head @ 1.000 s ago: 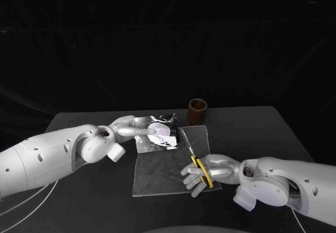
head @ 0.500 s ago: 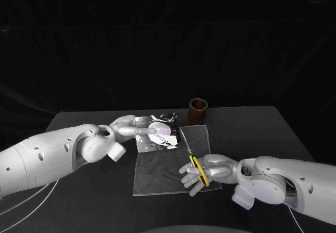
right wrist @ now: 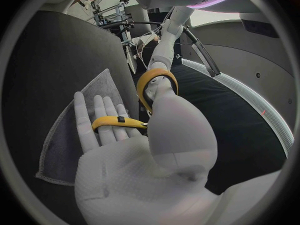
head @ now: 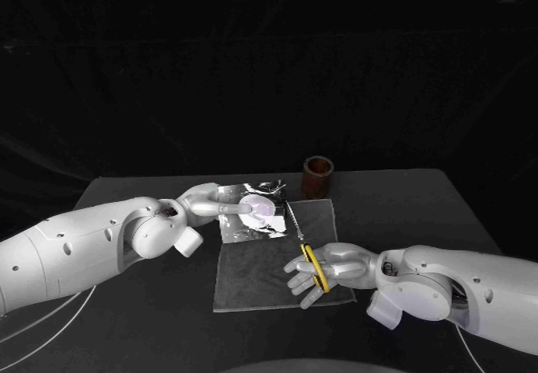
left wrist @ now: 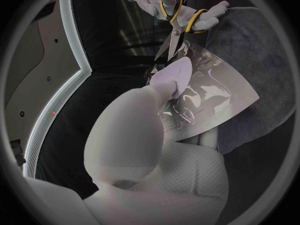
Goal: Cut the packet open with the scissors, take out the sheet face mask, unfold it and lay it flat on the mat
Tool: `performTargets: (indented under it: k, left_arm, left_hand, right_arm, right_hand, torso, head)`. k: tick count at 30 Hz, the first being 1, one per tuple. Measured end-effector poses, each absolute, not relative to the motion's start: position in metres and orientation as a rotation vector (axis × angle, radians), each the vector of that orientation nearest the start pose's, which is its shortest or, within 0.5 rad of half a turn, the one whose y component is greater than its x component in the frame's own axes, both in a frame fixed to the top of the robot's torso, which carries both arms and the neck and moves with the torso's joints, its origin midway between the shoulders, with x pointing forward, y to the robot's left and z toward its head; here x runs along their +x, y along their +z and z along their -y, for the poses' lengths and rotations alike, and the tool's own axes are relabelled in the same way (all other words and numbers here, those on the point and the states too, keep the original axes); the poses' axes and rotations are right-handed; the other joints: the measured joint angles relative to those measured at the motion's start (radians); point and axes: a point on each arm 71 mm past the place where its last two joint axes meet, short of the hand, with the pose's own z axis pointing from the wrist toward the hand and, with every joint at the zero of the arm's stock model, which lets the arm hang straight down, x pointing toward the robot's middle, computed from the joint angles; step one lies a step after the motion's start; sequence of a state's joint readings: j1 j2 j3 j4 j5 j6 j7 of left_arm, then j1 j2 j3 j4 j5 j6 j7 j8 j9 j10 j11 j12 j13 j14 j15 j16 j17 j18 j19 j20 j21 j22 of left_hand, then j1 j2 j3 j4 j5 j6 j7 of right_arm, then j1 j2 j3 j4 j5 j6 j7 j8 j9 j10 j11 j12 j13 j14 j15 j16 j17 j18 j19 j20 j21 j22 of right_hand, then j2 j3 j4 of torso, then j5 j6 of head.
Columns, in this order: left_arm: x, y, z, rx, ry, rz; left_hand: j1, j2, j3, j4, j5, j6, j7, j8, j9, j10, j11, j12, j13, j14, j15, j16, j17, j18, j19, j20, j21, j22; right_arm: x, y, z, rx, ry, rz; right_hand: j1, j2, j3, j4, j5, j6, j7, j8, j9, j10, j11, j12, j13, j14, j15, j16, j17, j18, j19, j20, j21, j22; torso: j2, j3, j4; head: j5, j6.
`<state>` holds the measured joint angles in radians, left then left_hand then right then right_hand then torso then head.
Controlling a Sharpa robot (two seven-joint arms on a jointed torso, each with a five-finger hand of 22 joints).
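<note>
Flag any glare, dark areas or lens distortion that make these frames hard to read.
Head view: bright glare patches on the shiny packet wash out its surface; the backdrop behind the black table is black. Left wrist view: fisheye bends the packet's straight edges, with reflections streaking it. Right wrist view: the mat's edges bow.

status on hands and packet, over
Left robot hand holds packet over mat. Right robot hand holds scissors, tips near packet edge. Brown jar behind, clear.

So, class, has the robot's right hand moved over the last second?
Yes, slightly: the right hand, holding the scissors, has crept up the mat from its near edge towards the packet.
</note>
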<state>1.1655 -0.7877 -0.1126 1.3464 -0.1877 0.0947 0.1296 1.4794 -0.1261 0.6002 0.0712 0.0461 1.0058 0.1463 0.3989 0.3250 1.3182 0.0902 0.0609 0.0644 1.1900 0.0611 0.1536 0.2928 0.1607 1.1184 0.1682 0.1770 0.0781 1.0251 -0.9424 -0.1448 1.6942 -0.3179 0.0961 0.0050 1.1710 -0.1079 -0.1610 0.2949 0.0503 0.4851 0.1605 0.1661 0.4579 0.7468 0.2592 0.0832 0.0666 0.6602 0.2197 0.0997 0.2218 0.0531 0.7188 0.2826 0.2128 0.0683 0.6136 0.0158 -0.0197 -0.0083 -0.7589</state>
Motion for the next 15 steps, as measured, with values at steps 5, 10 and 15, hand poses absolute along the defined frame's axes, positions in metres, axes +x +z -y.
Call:
performTargets:
  k: [5, 10, 15]
  left_arm:
    - [0.4865, -0.2481, -0.2113, -0.985, -1.496, -2.002]
    - [0.4865, -0.2481, -0.2113, -0.985, -1.496, -2.002]
    - [0.4866, -0.2481, -0.2114, -0.985, -1.495, -2.002]
  left_hand:
    - [0.000, 0.000, 0.000, 0.000, 0.000, 0.000, 0.000, -0.002, 0.000, 0.001, -0.001, 0.000, 0.000, 0.000, 0.000, 0.000, 0.000, 0.000, 0.000, 0.000, 0.000, 0.001]
    - [0.000, -0.001, 0.000, 0.000, 0.000, -0.002, -0.002, -0.002, 0.000, 0.003, -0.003, 0.000, 0.000, 0.000, 0.000, 0.000, 0.000, 0.000, 0.000, 0.000, 0.000, 0.001]
    - [-0.001, -0.001, 0.003, -0.003, -0.001, -0.001, -0.001, -0.002, 0.000, 0.003, -0.003, 0.000, 0.000, 0.000, 0.000, 0.000, 0.000, 0.000, -0.004, -0.004, 0.000, 0.001]
  right_arm:
    - [0.3688, -0.2931, 0.1822, 0.917, 1.490, -2.376]
    - [0.3677, -0.2922, 0.1812, 0.912, 1.499, -2.381]
    - [0.3657, -0.2910, 0.1791, 0.904, 1.511, -2.388]
  right_hand:
    - [-0.008, 0.008, 0.005, 0.000, 0.000, 0.004, -0.003, 0.012, 0.009, 0.000, 0.000, 0.005, 0.001, -0.003, 0.003, 0.005, 0.002, 0.000, 0.000, 0.000, 0.000, 0.000]
    - [-0.008, 0.008, 0.006, 0.000, 0.000, 0.011, -0.002, 0.023, 0.015, 0.000, 0.000, 0.009, 0.001, -0.001, 0.006, 0.010, 0.003, 0.000, -0.001, 0.002, 0.000, 0.000]
    - [-0.002, 0.013, 0.008, -0.003, 0.000, 0.014, 0.001, 0.027, 0.016, 0.000, 0.000, 0.015, 0.001, -0.002, 0.008, 0.010, 0.004, 0.000, -0.001, 0.002, 0.000, 0.000]
  torso:
    - [0.000, 0.0005, -0.0004]
    - [0.000, 0.0005, -0.0010]
    - [0.000, 0.0004, -0.0009]
  head:
    - [0.001, -0.001]
    - [0.001, -0.002]
    - [0.000, -0.002]
